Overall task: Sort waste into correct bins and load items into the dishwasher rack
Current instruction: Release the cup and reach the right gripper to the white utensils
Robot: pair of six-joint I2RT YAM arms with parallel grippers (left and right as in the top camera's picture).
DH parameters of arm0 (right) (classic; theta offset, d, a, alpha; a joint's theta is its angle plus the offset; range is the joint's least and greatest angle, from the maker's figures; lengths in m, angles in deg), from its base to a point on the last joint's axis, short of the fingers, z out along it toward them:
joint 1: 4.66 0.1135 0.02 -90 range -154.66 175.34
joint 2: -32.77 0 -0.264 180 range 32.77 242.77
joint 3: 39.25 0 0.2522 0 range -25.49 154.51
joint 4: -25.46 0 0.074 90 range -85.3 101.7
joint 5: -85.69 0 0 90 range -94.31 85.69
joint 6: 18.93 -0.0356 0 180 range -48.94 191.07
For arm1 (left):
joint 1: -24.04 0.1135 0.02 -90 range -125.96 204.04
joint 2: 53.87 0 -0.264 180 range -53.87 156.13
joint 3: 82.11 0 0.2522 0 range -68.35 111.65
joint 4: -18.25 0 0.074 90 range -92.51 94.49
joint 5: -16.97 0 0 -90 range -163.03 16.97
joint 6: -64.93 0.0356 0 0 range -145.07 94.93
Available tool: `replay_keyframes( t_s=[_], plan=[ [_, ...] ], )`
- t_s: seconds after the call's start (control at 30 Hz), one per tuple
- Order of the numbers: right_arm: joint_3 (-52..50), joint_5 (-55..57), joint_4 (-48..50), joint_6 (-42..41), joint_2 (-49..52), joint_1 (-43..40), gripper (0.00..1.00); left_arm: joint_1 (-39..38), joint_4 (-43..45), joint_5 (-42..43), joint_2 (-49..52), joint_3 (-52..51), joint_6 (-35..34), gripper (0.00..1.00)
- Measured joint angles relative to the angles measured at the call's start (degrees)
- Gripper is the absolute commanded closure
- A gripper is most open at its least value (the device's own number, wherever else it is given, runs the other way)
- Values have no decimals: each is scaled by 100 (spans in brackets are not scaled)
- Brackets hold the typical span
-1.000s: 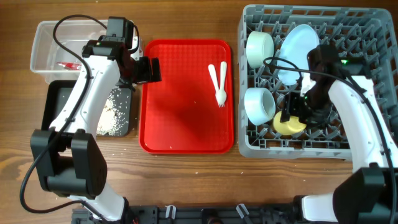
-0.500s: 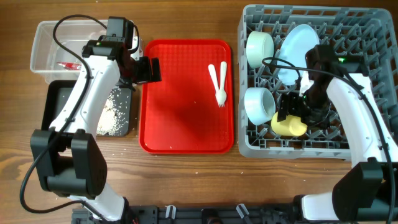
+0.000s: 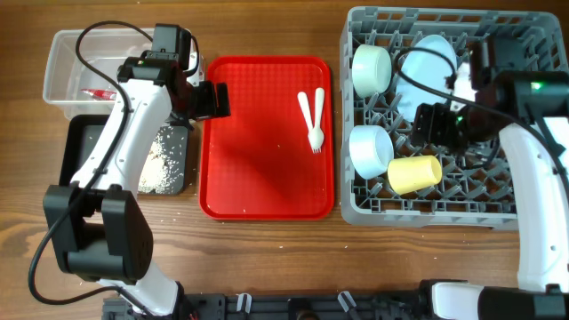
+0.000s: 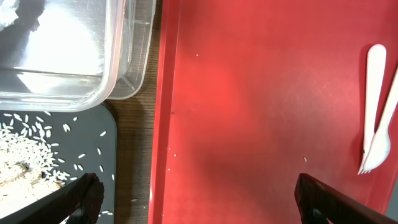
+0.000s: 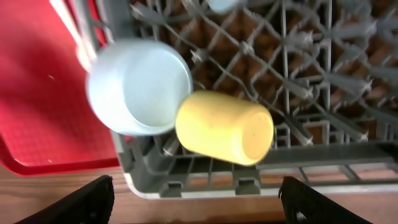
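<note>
While hovering over the dishwasher rack (image 3: 427, 213) at the right of the desk (image 3: 267, 258), shows the right end effector (image 3: 425, 124) spread and pinching nothing. Finds the yellow cup (image 3: 414, 174) lying on its side among the pegs by the rack's near edge, just beside one pale blue bowl (image 3: 371, 149) and apart from the fingers (plain in the right wrist view). Counts a second bowl (image 3: 372, 68) and the light blue plate (image 3: 431, 58) toward the far side. Leaves the white fork and spoon (image 3: 311, 118) side by side on the red tray (image 3: 258, 151), near its right rim. Shows the left end effector (image 3: 218, 100) spread wide and empty over the tray's far left edge, near the clear tub (image 3: 58, 67) and the black tray (image 3: 84, 151) with rice crumbs (image 3: 160, 164). Reads as cup loaded, cutlery next. Calls for reaching left to the tray, lowering over the thin handles and pinching low against the flat surface, probably one piece at a time.
</note>
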Motion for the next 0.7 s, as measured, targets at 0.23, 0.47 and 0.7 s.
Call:
replay_keyframes(
  t_s=[0.23, 0.47, 0.7],
  plan=[
    [136, -363, 520, 118, 0, 208, 16, 0, -20, 0, 0, 0, -9, 0],
    [140, -546, 1801, 105, 0, 1268, 25, 15, 11, -17, -2, 0, -275, 0],
    [227, -411, 2846, -348, 256, 2199, 26, 750, -166, 146, -2, 0, -645, 0]
  ],
)
